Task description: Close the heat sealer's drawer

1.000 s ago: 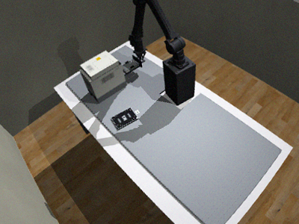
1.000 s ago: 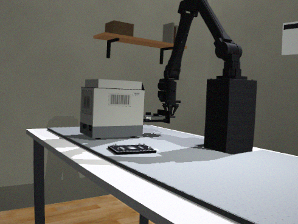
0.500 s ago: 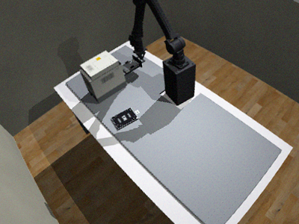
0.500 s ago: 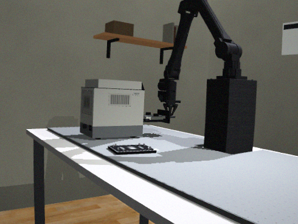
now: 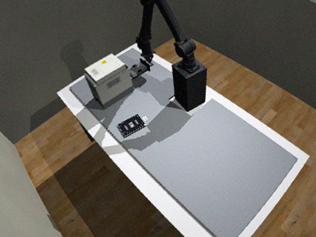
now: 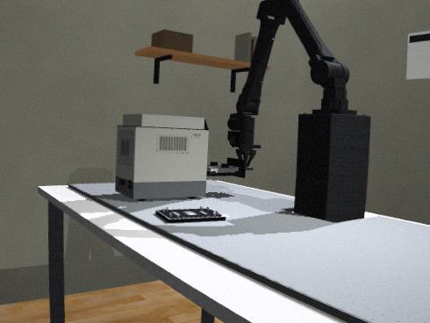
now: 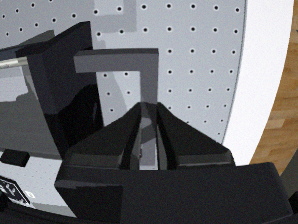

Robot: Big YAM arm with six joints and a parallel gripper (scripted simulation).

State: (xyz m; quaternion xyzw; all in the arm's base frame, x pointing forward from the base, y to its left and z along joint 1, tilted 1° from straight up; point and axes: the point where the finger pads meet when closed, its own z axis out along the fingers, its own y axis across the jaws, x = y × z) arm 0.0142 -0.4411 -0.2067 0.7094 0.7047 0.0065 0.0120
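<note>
Fingers of the gripper (image 7: 149,141) are pinched on the grey bracket-shaped handle (image 7: 148,72) at the front of the drawer (image 6: 222,168), and you can see the handle's bar squeezed between them in the wrist view. From the top view, look at about eleven o'clock from the middle of the table (image 5: 165,206): that is where the heat sealer (image 5: 108,77) sits, a pale grey box with a barcode on its side. Its drawer sticks out at the three o'clock side of the box, toward the arm, so it is not pushed in yet. You cannot see the sealer's light in any view, and the sheet and frame in the drawer are too dark and small to tell. The arm (image 6: 307,41) bends up high and comes down so the gripper points down at the drawer's outer end. It stands on a tall black block (image 6: 333,164), which you find at about three o'clock from the sealer. A flat black plate with small bumps (image 5: 131,125) lies on the grey mat (image 5: 227,167) at about six o'clock from the sealer, well apart from it. On the wall behind, you can see a wooden shelf (image 6: 193,57) with a brown box (image 6: 172,40) on it.
</note>
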